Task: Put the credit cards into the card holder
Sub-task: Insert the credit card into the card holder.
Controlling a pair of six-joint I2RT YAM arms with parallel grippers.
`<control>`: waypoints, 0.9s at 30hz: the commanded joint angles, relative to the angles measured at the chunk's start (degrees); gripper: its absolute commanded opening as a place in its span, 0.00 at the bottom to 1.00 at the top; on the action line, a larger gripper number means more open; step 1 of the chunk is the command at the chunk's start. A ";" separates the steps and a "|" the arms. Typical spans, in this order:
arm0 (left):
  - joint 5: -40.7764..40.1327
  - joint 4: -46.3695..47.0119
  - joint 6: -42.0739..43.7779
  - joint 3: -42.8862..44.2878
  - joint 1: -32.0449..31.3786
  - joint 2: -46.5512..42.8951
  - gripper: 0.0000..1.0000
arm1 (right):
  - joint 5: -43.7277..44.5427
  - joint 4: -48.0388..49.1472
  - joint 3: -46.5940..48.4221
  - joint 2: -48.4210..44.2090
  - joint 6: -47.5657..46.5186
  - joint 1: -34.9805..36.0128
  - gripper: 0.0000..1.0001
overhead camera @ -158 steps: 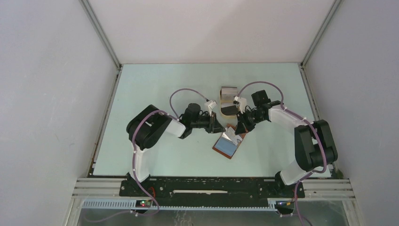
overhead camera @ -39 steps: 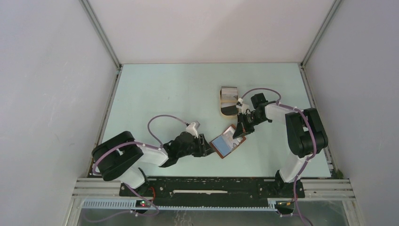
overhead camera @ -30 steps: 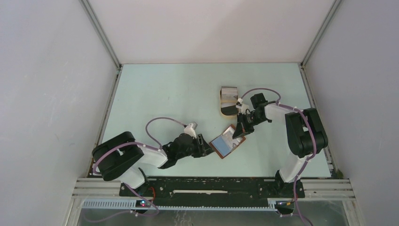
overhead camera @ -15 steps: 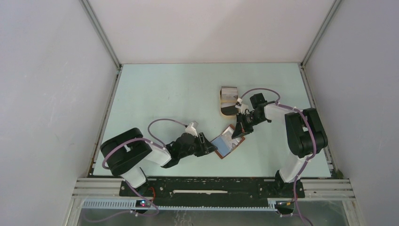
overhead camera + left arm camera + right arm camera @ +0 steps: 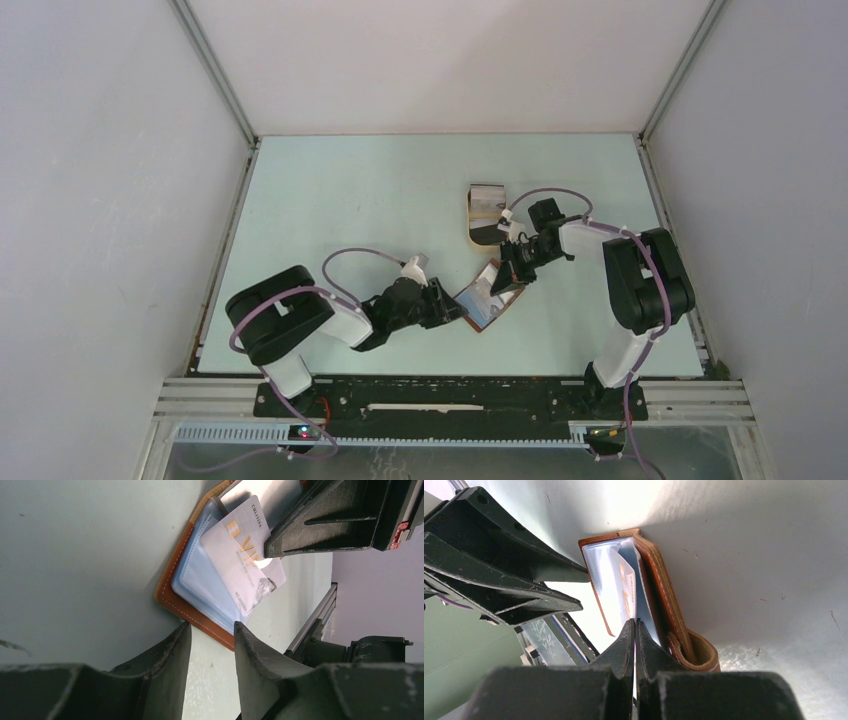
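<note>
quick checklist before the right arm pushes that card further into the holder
1. Right end effector shut on the credit card: ok.
2. Card holder open, sleeves exposed: ok.
3. Card fully seated in a sleeve: not ok, much of it sticks out.
4. Left end effector clamping the holder: not ok, jaws apart at its edge.
5. Which sleeve the card is entering: cannot tell.

A pale green table (image 5: 330,200) fills the floor of a box with plain white walls (image 5: 100,200), and thin metal rails (image 5: 215,70) run along the corners where the walls meet. On the table, toward the far right part, lies a tan oval tray (image 5: 470,220). At the near edge a black plate (image 5: 450,400) sits across a metal frame.
</note>
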 commanded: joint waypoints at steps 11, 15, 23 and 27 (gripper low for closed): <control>-2.09 -11.03 6.31 2.19 3.95 3.50 0.43 | 2.40 -3.17 2.57 2.54 -2.28 2.58 0.00; -0.04 -11.58 7.11 3.18 4.14 3.95 0.43 | 1.57 -2.99 3.29 3.27 -1.87 2.86 0.00; 0.98 -10.80 7.14 3.29 4.14 4.17 0.43 | -2.07 -1.95 3.33 4.83 -1.11 3.12 0.00; 1.03 -10.13 6.74 2.74 4.14 3.97 0.42 | -3.98 -2.25 3.32 5.32 -0.23 2.93 0.00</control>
